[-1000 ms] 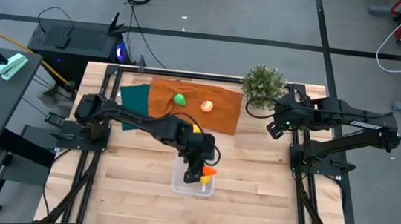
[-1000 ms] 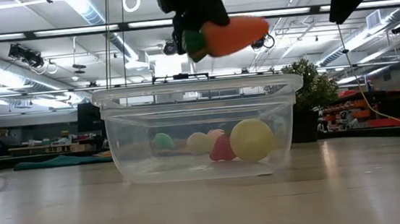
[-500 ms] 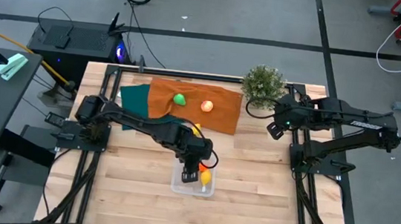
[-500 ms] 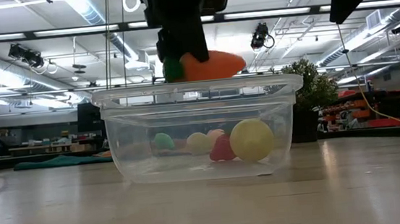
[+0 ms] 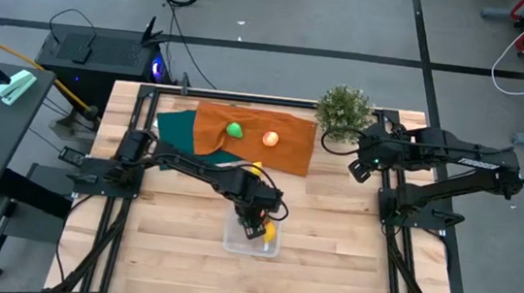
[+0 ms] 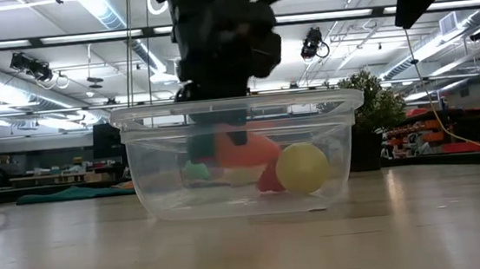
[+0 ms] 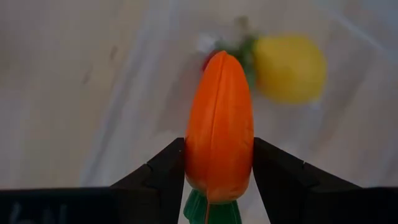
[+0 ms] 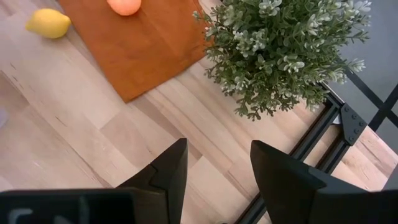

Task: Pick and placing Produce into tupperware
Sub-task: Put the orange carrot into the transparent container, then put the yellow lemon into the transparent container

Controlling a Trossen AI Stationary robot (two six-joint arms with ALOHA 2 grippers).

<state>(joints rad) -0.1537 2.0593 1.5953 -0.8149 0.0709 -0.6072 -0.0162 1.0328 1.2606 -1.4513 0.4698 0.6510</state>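
My left gripper [image 5: 254, 226] reaches down into the clear tupperware [image 5: 230, 244] near the table's middle, shut on the orange carrot [image 7: 219, 124]. Through the tupperware wall [image 6: 153, 186] the carrot [image 6: 248, 146] shows below the rim. A yellow lemon [image 6: 302, 167] and a red strawberry [image 6: 267, 181] lie on the tupperware's floor. A green round fruit [image 5: 233, 131] and a pale apple [image 5: 270, 139] rest on the orange cloth. Another lemon [image 8: 46, 23] lies on the wood. My right gripper [image 8: 214, 168] hangs open over the table's far right. My left gripper pinches the carrot's thick end [image 7: 217, 177], just beside its green top, between its two fingers. The fingers [image 7: 163, 174] come from above, pointing steeply down, and the carrot lies across them. Its tip points sideways, nearly level, inside the tupperware, seemingly clear of the floor.
An orange cloth [image 5: 242, 149] over a dark green cloth [image 5: 174, 128] covers the far left part of the table. A bushy potted plant [image 5: 344, 111] stands at the far right corner, close to my right gripper. Bare wood lies left and right of the tupperware.
My left gripper has gone down with the carrot, from above the tupperware's rim to inside it, and has rolled as it sank. The carrot, level and pointing toward the table's right before, is still nearly level, now among the fruit inside.
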